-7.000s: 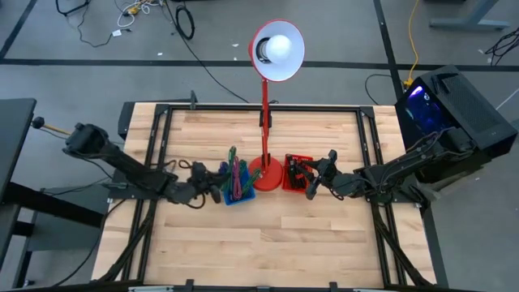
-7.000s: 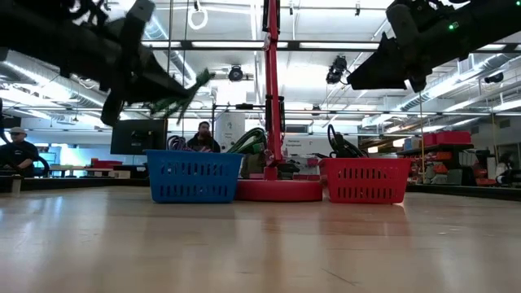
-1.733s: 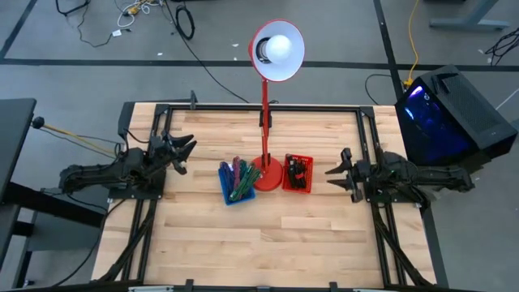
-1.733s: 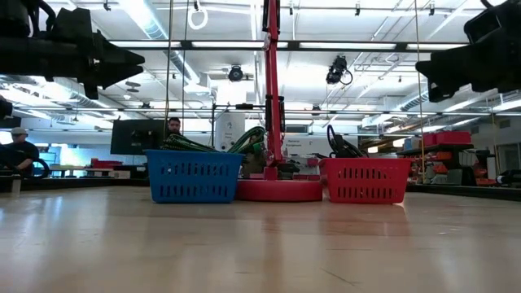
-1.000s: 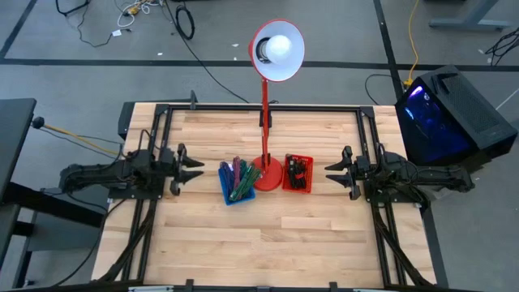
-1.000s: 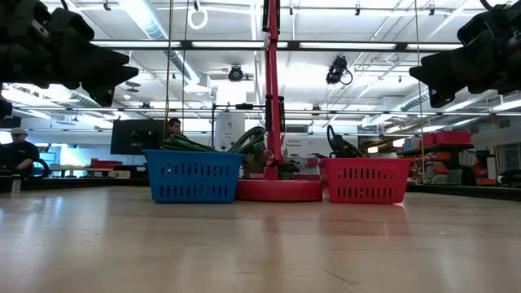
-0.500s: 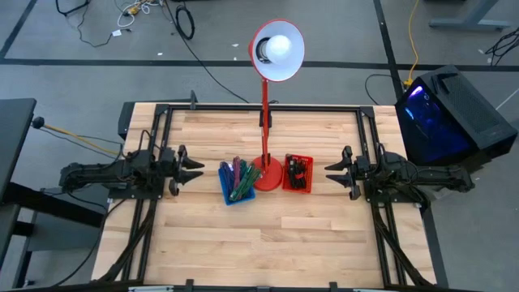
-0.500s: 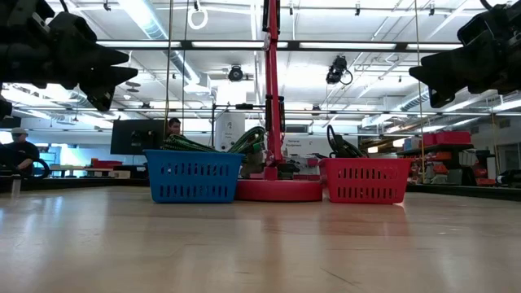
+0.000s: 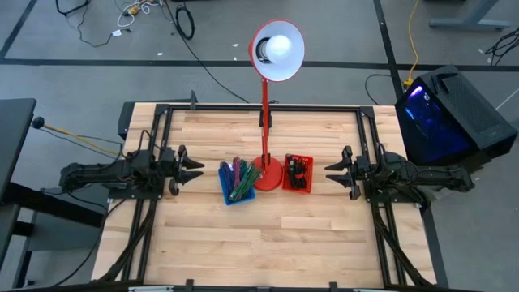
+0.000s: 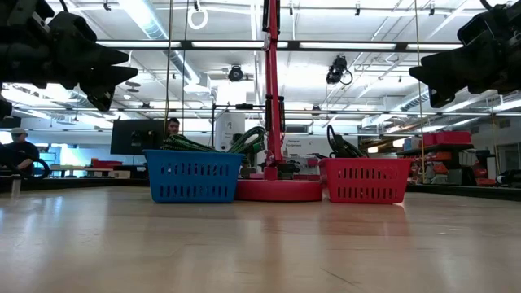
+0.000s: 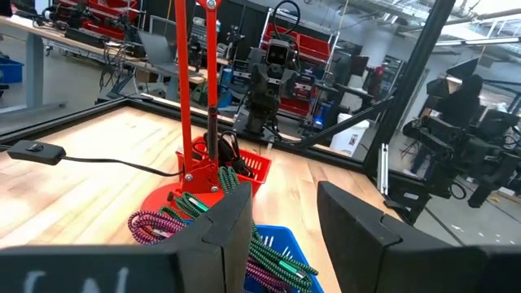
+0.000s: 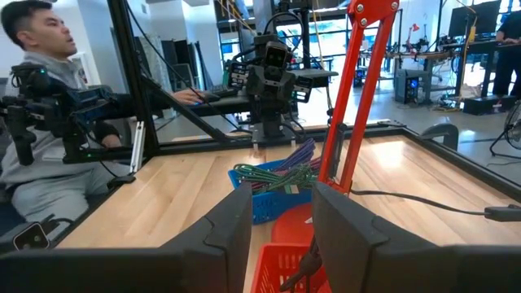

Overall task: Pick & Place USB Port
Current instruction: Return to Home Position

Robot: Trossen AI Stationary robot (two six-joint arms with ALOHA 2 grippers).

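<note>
A blue basket (image 9: 234, 183) of green and purple cords (image 11: 175, 221) stands mid-table, left of the red lamp's base (image 9: 266, 173). A red basket (image 9: 298, 173) with dark cords stands on the right of the base. Which item is the USB port I cannot tell. My left gripper (image 9: 192, 169) hovers level and open at the table's left side, pointing at the blue basket (image 11: 281, 242), with nothing between its fingers. My right gripper (image 9: 331, 172) hovers level and open at the right side, facing the red basket (image 12: 281, 268), with nothing between its fingers.
The lamp's red pole (image 12: 350, 89) rises between the two baskets, and its shade (image 9: 277, 50) hangs over the far edge. A black frame (image 9: 263, 108) rims the table. A person (image 12: 41, 98) sits beyond the left side. Bare wood (image 9: 259, 235) lies toward the near edge.
My left gripper has pulled back from the blue basket, rising a little, and opened. The baskets have kept still, and my right gripper has pulled back from the red basket.
</note>
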